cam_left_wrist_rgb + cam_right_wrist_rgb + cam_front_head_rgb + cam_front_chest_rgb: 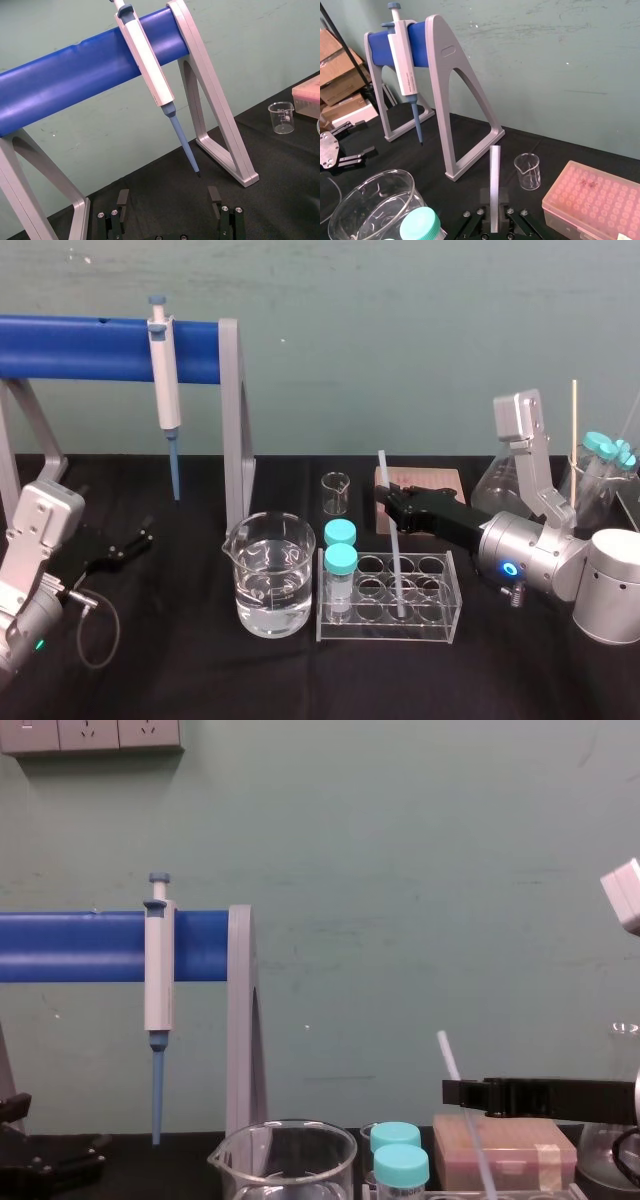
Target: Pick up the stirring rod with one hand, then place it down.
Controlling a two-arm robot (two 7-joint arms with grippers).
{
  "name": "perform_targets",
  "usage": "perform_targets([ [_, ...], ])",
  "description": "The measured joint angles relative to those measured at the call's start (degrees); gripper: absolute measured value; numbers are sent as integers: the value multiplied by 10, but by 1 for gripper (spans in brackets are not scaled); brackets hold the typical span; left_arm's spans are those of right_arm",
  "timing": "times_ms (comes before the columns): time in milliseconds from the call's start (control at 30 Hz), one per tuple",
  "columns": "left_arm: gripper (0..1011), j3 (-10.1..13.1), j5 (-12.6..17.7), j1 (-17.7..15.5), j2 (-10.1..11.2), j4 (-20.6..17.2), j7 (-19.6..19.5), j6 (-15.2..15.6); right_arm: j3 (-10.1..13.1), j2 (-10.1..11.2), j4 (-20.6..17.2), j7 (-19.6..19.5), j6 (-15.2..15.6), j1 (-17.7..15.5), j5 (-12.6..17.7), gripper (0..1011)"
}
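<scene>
Far left of the head view, the left gripper [140, 540] lies low on the black table [180, 670]. In the left wrist view you can see its fingers [122, 202] spread wide, with nothing between them.

Next to the right is the stand with the blue bar [80, 348]. The white-and-blue pipette [166, 380] hangs off it, tip pointing down.

Around bottom centre there's a big glass beaker [290, 570] with clear liquid in it. Just right of it, two teal-capped vials [341, 561] sit in the left end of a clear rack [430, 630]. A small empty beaker [336, 493] stands behind them.

The stirring rod [394, 550] is right of centre. It leans a bit, top end tipped toward the upper left and bottom end down inside the rack's middle column. You can't tell whether it touches the rack floor.

The right gripper [388, 500] comes in from the right side of the frame and is clamped on the rod's upper part, fingers pinched narrow around it. The right wrist view shows the rod standing up between them.

A pink tip box [425, 480] is behind the gripper, and a flask [498, 485] is further right.
</scene>
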Motion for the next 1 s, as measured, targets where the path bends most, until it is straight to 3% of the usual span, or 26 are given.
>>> perform_targets([
  [100, 1000, 0, 0, 0, 0, 0, 0, 0, 0, 0, 0, 0, 0, 0, 0, 71],
  [600, 1000, 0, 0, 0, 0, 0, 0, 0, 0, 0, 0, 1, -3, -1, 0, 70],
  [667, 1000, 0, 0, 0, 0, 0, 0, 0, 0, 0, 0, 8, -17, -3, -2, 71],
  [733, 1000, 0, 0, 0, 0, 0, 0, 0, -2, 2, -5, 22, -57, -9, -17, 71],
  [1000, 1000, 0, 0, 0, 0, 0, 0, 0, 0, 10, -27, 31, -156, -34, -69, 71],
])
